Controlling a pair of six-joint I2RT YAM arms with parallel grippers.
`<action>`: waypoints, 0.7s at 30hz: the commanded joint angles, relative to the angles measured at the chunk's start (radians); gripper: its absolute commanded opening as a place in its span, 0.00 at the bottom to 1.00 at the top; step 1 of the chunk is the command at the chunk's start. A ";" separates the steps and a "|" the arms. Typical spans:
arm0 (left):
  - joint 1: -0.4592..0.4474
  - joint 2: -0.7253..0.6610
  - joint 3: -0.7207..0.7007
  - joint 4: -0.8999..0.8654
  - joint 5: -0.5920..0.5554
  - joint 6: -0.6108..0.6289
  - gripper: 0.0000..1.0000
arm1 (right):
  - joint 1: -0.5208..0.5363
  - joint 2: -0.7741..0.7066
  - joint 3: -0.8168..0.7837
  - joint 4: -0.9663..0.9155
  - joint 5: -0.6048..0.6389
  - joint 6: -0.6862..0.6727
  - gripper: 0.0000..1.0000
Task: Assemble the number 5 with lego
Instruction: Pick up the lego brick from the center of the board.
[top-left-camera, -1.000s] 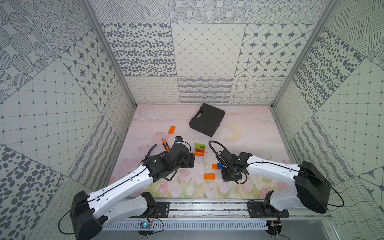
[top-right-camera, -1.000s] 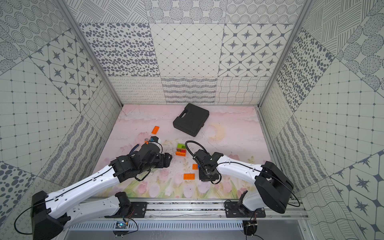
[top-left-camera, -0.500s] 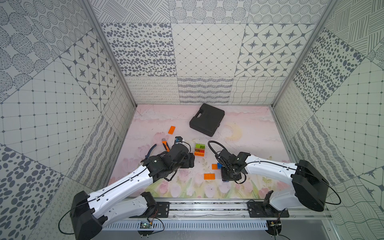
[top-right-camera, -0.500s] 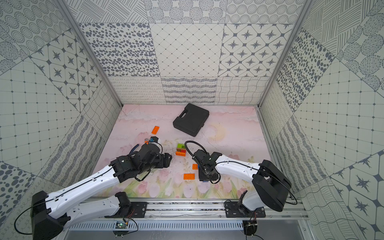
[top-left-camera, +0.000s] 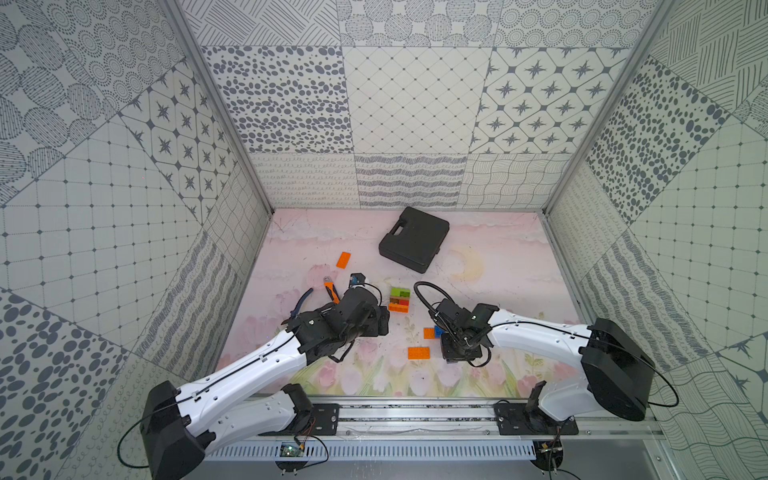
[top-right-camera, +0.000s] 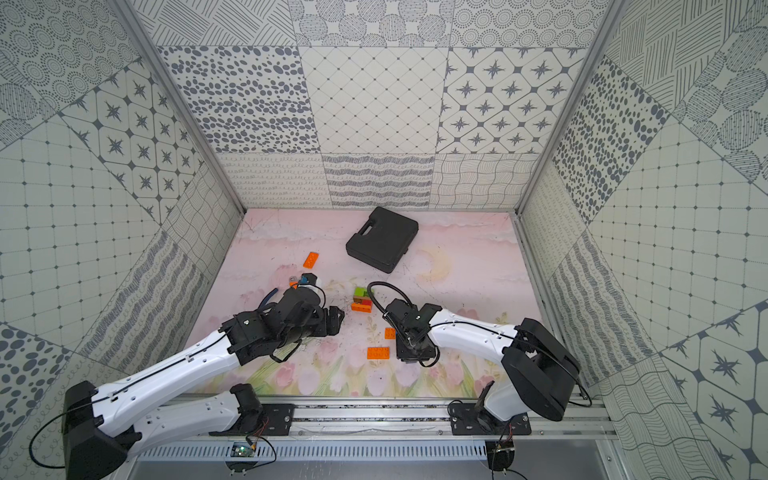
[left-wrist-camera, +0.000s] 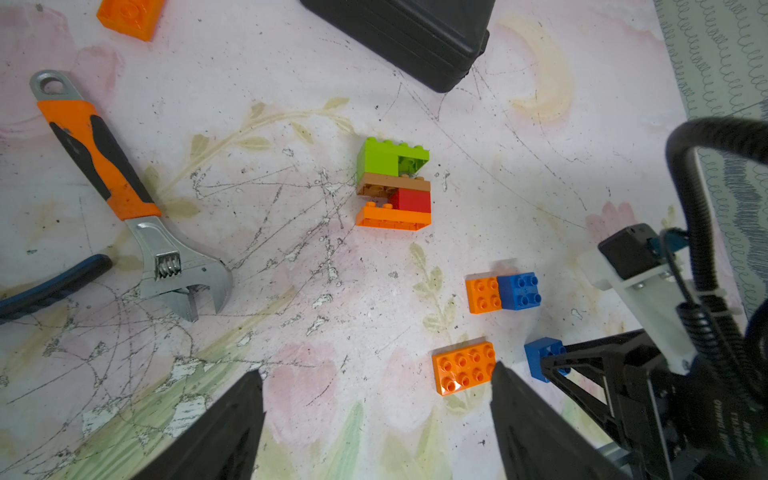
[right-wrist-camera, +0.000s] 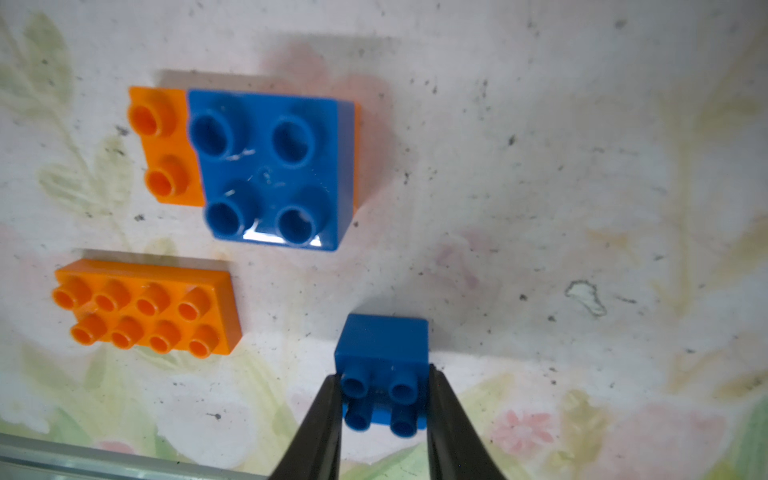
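Top views
- Stacked bricks (top-left-camera: 400, 299): green, brown, red and orange, on the pink worktop (top-left-camera: 498, 270) between the two arms.
- Far orange brick (top-left-camera: 343, 260): alone, near the black case (top-left-camera: 414, 239).
- Long orange brick (top-right-camera: 378, 353): just beside the right arm (top-right-camera: 469, 336), whose wrist points down and hides the right jaws.
- Left arm (top-left-camera: 249, 370): its tip is near the stacked bricks.

Left wrist view
- Left jaws: spread wide, both fingers (left-wrist-camera: 224, 432) clear of everything, nothing between them.
- Stacked bricks (left-wrist-camera: 392, 187): lying on their side, green at one end and orange at the other, well apart from the jaws.
- Wrench (left-wrist-camera: 124, 195): orange-handled, flat on the worktop, away from the bricks.
- Small blue brick (left-wrist-camera: 540, 359): at the tip of the right jaws, near the long orange brick (left-wrist-camera: 463, 368).

Right wrist view
- Right jaws: closed on the small blue brick (right-wrist-camera: 382, 365), one finger (right-wrist-camera: 320, 424) on each side. The brick is tipped, and whether it touches the worktop I cannot tell.
- Blue square brick (right-wrist-camera: 270, 166): seated on one end of an orange brick (right-wrist-camera: 160, 145).
- Long orange brick (right-wrist-camera: 145, 307): studs up, apart from the held brick.
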 joint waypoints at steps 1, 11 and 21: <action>0.000 0.001 0.000 -0.001 -0.027 0.011 0.90 | 0.006 0.001 0.005 -0.007 0.029 0.014 0.29; 0.003 -0.006 -0.004 -0.005 -0.027 0.010 0.92 | 0.007 0.054 0.008 0.020 0.006 0.000 0.45; 0.004 -0.005 -0.011 -0.001 -0.024 0.009 0.93 | 0.006 0.036 0.012 0.005 0.028 0.010 0.38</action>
